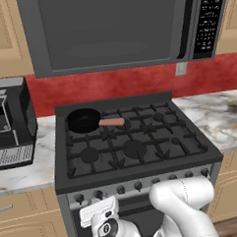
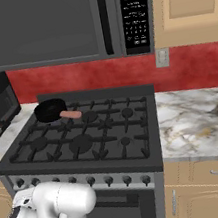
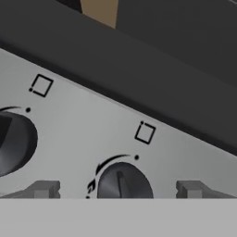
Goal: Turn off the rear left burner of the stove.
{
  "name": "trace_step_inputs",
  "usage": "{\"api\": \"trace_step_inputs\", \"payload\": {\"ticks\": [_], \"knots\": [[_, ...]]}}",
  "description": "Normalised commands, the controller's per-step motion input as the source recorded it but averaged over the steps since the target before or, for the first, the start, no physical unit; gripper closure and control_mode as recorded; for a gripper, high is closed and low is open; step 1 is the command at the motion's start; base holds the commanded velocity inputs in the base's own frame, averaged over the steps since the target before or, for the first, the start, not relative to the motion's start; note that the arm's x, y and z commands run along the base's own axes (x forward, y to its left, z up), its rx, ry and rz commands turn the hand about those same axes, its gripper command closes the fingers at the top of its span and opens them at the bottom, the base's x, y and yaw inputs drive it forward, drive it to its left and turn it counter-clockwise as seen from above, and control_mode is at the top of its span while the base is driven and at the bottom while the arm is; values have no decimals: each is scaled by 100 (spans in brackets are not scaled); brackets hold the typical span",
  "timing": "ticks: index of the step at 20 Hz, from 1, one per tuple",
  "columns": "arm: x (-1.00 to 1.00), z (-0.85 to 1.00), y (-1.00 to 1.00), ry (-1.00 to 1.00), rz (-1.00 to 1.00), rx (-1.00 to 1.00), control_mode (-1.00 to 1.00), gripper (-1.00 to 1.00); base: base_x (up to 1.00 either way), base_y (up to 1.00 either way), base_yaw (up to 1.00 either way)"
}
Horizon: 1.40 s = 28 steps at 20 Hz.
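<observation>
Dark-grey stove (image 1: 136, 139), black grates. Rear left burner (image 1: 84, 123) at back left corner, under black skillet (image 1: 84, 120) with salmon-pink handle. Gripper (image 3: 118, 190) at silver knob strip; jaws apart, flanking a dark knob (image 3: 124, 183), not touching.

Glossy white arm (image 1: 186, 205), dark round joints

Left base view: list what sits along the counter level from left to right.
Black coffee machine on the left marble counter → skillet with its pink handle, over the rear left burner → stove grates → right marble counter.
</observation>
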Motion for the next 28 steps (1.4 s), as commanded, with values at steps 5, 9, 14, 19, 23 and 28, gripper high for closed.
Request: {"api": "trace_step_inputs", "payload": {"ticks": [5, 9, 14, 19, 23, 28], "knots": [[0, -6, 0, 0, 0, 0, -100, -100, 0, 0, 0], [0, -3, -4, 0, 0, 0, -100, -100, 0, 0, 0], [5, 0, -3, 0, 0, 0, -100, 100, 0, 0, 0], [6, 0, 0, 0, 0, 0, -100, 100, 0, 0, 0], [5, 0, 0, 0, 0, 0, -100, 100, 0, 0, 0], [5, 0, 0, 0, 0, 2, -100, 100, 0, 0, 0]]}}
